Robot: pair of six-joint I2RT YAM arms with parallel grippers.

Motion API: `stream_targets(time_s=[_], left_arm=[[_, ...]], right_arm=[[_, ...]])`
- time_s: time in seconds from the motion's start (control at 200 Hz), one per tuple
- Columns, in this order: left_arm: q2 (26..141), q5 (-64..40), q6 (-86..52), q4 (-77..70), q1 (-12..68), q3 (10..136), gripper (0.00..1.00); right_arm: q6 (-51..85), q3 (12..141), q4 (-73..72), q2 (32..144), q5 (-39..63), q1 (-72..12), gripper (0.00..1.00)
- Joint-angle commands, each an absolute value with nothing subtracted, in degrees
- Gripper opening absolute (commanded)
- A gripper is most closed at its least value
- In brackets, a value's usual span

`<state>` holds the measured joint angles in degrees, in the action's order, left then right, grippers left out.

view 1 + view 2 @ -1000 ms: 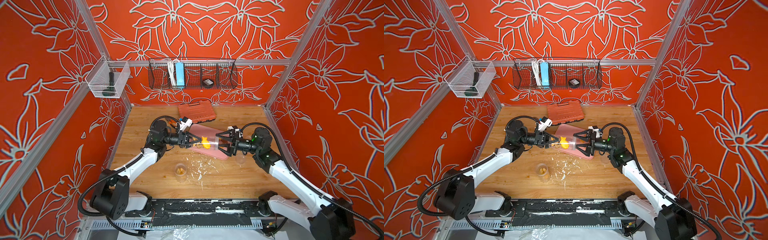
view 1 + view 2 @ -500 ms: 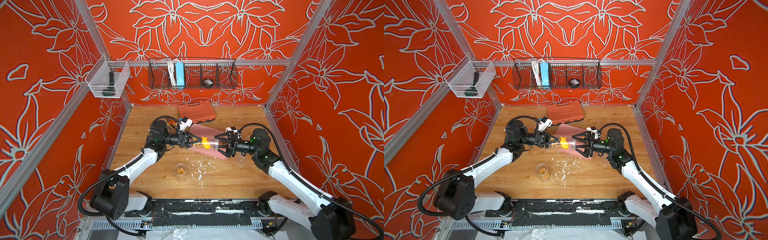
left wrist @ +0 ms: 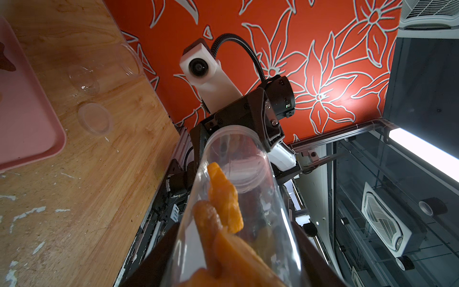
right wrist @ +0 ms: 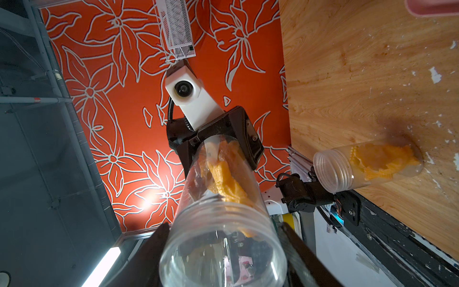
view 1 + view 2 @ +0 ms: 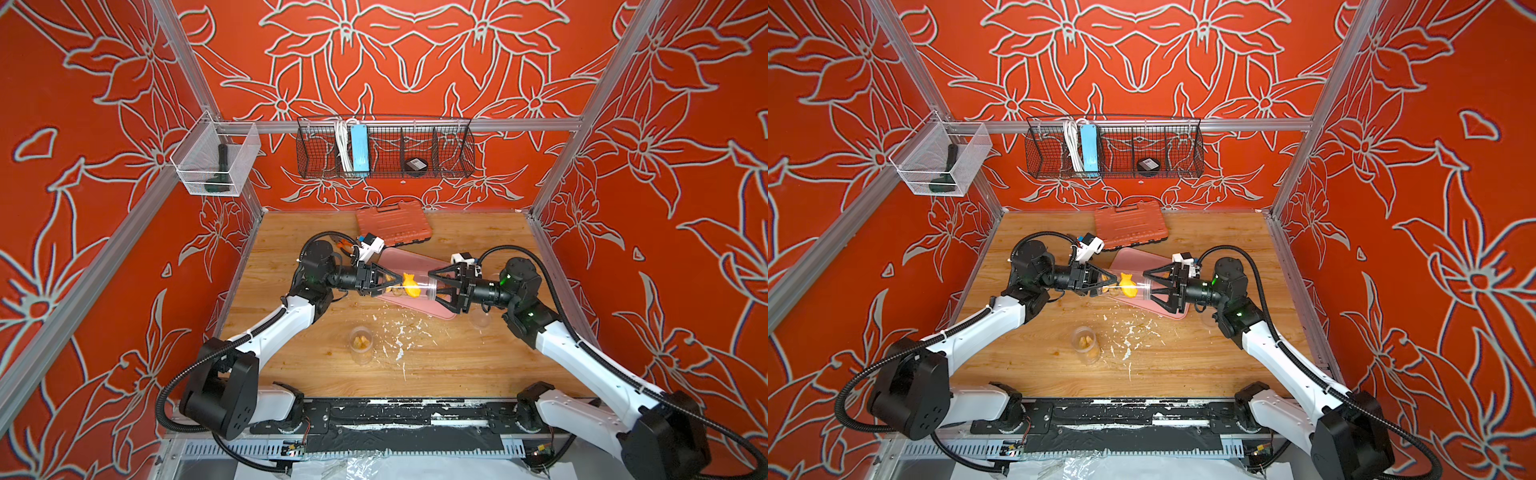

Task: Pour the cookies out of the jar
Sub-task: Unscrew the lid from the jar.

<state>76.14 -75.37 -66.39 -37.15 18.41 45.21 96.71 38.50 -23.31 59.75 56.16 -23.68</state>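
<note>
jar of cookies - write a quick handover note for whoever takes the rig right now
Left end effector: shut on the base end of the jar.
Right end effector: fingers flank the jar's threaded mouth end; firm grip not confirmable.
Jar lies level in the air over the pink tray, orange cookies inside; threads bare, so the lid looks off.
A second jar with cookies stands open on the table.
Done: jar lifted and level. Left: tip its mouth down, probably over the tray, and empty it.
</note>
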Motion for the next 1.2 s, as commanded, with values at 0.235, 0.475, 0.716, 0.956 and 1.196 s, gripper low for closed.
stream_targets(time_s=[0.235, 0.475, 0.716, 0.956, 1.196], left_arm=[[77.25, -76.82, -70.23, -42.54, 18.33, 47.48, 0.57], [78.91, -77.07, -72.50, -44.22, 16.81, 50.60, 0.58], [81.11, -77.52, -77.78, -50.35, 15.93, 52.56, 0.57], [81.18, -77.52, -77.52, -50.32, 15.29, 52.38, 0.58], [81.15, -77.46, -77.87, -50.80, 14.90, 52.21, 0.57]], right_arm=[[80.79, 42.51, -23.80, 62.47, 58.96, -22.42, 0.52], [61.08, 47.95, -20.29, 67.64, 63.11, -21.71, 0.50], [51.49, 49.97, -29.00, 73.43, 65.17, -21.64, 0.43], [31.50, 51.20, -17.73, 70.98, 65.15, -21.52, 0.35], [21.91, 45.92, -22.38, 66.31, 60.30, -21.46, 0.33]])
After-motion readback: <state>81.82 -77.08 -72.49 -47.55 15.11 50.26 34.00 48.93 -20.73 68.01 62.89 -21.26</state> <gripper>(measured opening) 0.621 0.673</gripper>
